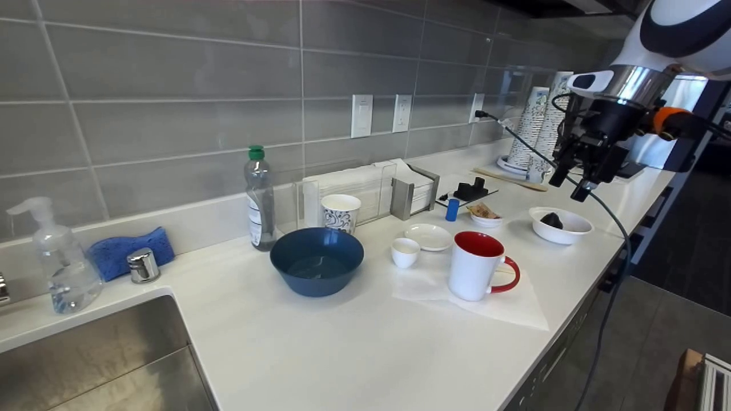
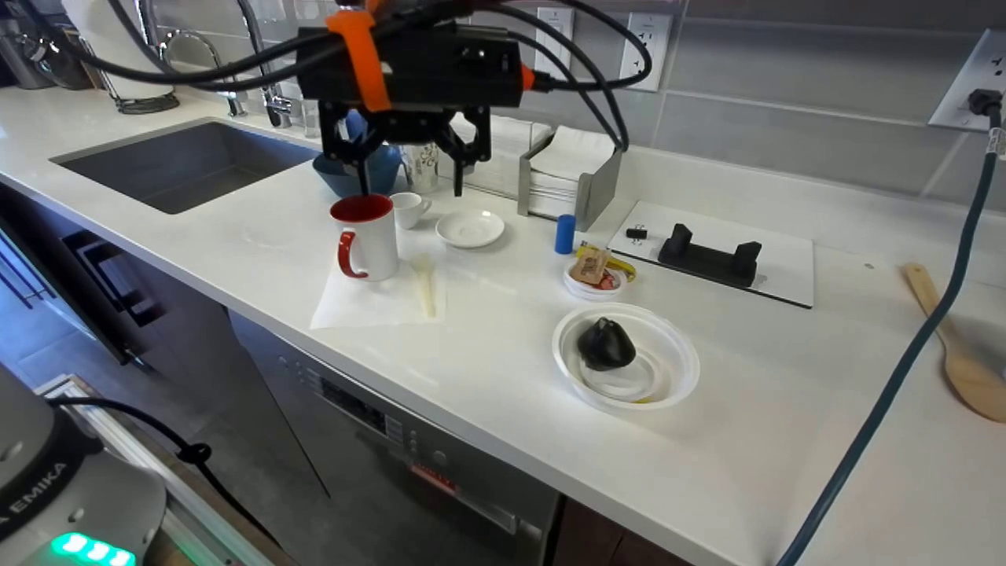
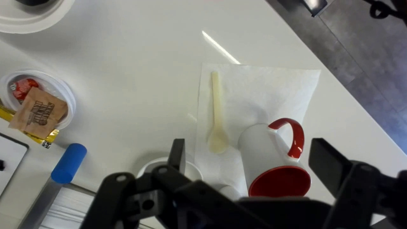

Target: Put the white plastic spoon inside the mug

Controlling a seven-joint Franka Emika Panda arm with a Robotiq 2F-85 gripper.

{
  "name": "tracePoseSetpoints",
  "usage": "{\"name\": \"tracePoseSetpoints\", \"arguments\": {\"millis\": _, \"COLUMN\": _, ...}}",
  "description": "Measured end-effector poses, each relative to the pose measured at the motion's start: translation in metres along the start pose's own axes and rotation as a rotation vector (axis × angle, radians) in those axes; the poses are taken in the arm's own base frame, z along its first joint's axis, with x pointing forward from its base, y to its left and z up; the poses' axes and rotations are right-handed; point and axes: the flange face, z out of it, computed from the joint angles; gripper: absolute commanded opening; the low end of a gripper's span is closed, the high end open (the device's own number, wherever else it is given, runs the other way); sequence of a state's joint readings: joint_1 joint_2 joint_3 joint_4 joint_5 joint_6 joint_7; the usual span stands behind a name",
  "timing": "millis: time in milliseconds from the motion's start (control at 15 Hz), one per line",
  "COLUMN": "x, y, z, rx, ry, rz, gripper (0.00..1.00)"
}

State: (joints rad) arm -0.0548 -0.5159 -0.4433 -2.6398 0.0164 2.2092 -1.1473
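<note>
One pale spoon (image 3: 217, 109) lies on one napkin (image 3: 264, 81), beside one mug (image 3: 262, 146) and apart from it, bowl end nearer the mug than the handle end. That mug stands upright on the same napkin, its red mouth upward. One gripper (image 2: 411, 193) hangs over the counter (image 2: 487, 338), its two jaws spread wide apart.

Near the mug are one white cup (image 2: 405, 211) and one saucer (image 2: 470, 229). Bowls number three: one blue bowl (image 1: 317, 279), one white bowl (image 2: 682, 368) with one dark lump (image 2: 606, 344) in it, and one small bowl (image 2: 591, 295) with one brown packet (image 3: 41, 113), one red packet (image 3: 24, 87) and at least one yellow packet (image 3: 52, 135). One blue cylinder (image 2: 564, 234) stands near the small bowl. One board (image 2: 790, 271) bears one black stand (image 2: 711, 258) and one smaller black piece (image 2: 637, 233). One wooden spoon (image 2: 967, 362) lies farther along the counter.

Toward the wall are two paper stacks (image 1: 421, 194), one of them in a metal holder (image 1: 402, 200). One paper cup (image 1: 341, 217) stands behind the blue bowl in an exterior view, and at least two cup stacks (image 1: 528, 128) rise farther off. One bottle (image 1: 260, 211), one sponge (image 1: 131, 251) and one soap pump (image 1: 65, 262) are near the wall too.
</note>
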Motion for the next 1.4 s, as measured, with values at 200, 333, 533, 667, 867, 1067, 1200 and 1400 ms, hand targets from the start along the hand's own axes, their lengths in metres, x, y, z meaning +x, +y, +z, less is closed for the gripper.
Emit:
{"name": "tracePoseSetpoints", "arguments": {"millis": 200, "x": 0.002, "y": 0.001, "z": -0.004, "rx": -0.007, "ry": -0.003, "rz": -0.001, "gripper": 1.00}}
{"name": "tracePoseSetpoints", "arguments": {"millis": 333, "x": 0.002, "y": 0.002, "z": -0.006, "rx": -0.010, "ry": -0.001, "rz": -0.001, "gripper": 1.00}}
{"name": "tracePoseSetpoints", "arguments": {"millis": 533, "x": 0.002, "y": 0.002, "z": -0.006, "rx": -0.010, "ry": -0.001, "rz": -0.001, "gripper": 1.00}}
{"name": "tracePoseSetpoints", "arguments": {"millis": 667, "x": 0.003, "y": 0.002, "z": -0.005, "rx": -0.015, "ry": -0.001, "rz": -0.003, "gripper": 1.00}}
{"name": "tracePoseSetpoints", "arguments": {"millis": 867, "x": 0.000, "y": -0.001, "z": 0.019, "rx": -0.044, "ry": 0.001, "rz": -0.015, "gripper": 1.00}}
{"name": "tracePoseSetpoints", "arguments": {"millis": 1067, "x": -0.012, "y": -0.006, "z": 0.058, "rx": -0.050, "ry": -0.013, "rz": -0.032, "gripper": 1.00}}
{"name": "tracePoseSetpoints", "arguments": {"millis": 1200, "x": -0.017, "y": -0.003, "z": 0.075, "rx": -0.048, "ry": -0.008, "rz": -0.044, "gripper": 1.00}}
{"name": "tracePoseSetpoints", "arguments": {"millis": 1400, "x": -0.022, "y": 0.005, "z": 0.093, "rx": -0.049, "ry": 0.023, "rz": -0.060, "gripper": 1.00}}
